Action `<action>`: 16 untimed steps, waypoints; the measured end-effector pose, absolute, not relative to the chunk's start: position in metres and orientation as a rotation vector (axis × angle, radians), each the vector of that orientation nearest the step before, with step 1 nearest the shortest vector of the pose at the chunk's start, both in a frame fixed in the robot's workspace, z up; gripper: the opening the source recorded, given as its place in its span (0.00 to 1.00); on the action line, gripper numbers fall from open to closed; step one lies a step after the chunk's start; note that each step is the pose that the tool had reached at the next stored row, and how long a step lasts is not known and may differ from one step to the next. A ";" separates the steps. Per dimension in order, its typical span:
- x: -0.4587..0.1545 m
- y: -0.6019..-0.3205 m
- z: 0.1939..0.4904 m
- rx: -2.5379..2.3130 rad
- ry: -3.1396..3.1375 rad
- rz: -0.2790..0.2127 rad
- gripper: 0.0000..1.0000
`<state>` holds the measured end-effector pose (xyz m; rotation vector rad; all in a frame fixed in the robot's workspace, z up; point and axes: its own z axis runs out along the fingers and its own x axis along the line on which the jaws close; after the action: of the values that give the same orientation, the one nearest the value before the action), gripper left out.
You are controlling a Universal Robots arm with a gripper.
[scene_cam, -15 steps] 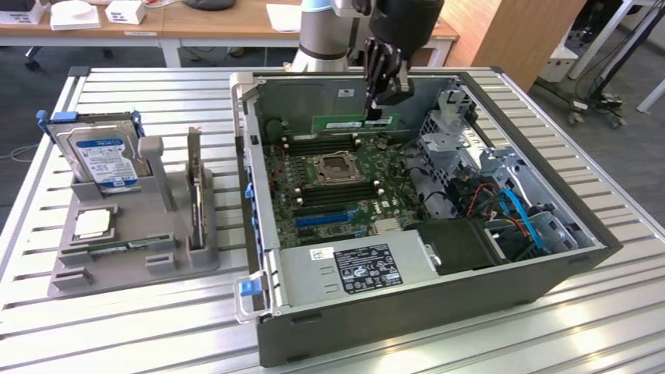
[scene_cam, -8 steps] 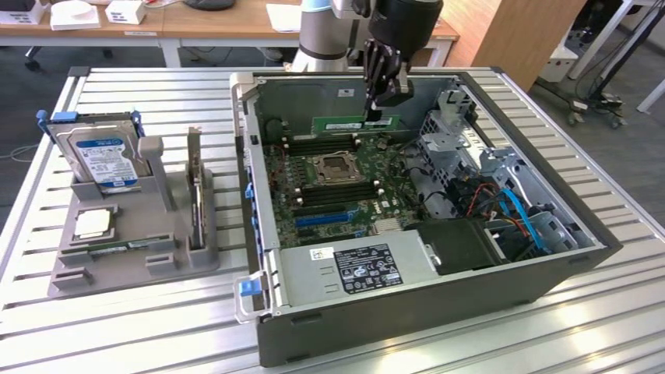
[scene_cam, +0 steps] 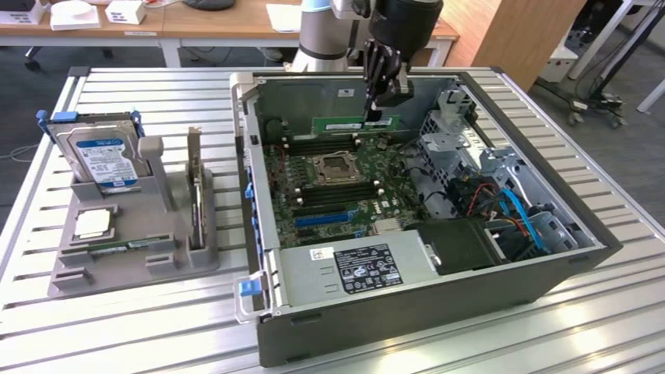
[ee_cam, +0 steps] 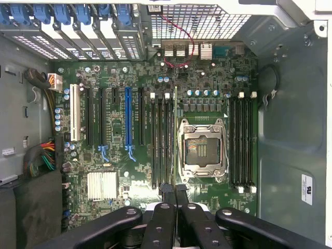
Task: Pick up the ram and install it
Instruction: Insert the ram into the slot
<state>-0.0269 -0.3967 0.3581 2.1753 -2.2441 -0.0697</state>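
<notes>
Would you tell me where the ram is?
In the exterior view, the gripper holds the ram over the motherboard, near the computer case's far wall.

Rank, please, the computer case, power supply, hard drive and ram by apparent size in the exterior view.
Largest to smallest:
computer case
power supply
hard drive
ram
Each step is plain; no two look alike.

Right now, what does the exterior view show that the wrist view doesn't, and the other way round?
Exterior view: the hard drive in its stand on the table, and the green face of the ram. Wrist view: the rear ports by the vented case wall. Both: the shut hand, the motherboard, its CPU socket.
</notes>
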 end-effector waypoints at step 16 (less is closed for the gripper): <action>-0.027 -0.401 0.345 2.175 -2.244 -0.069 0.11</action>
<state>-0.0269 -0.4012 0.3447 2.1753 -2.2437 -0.0695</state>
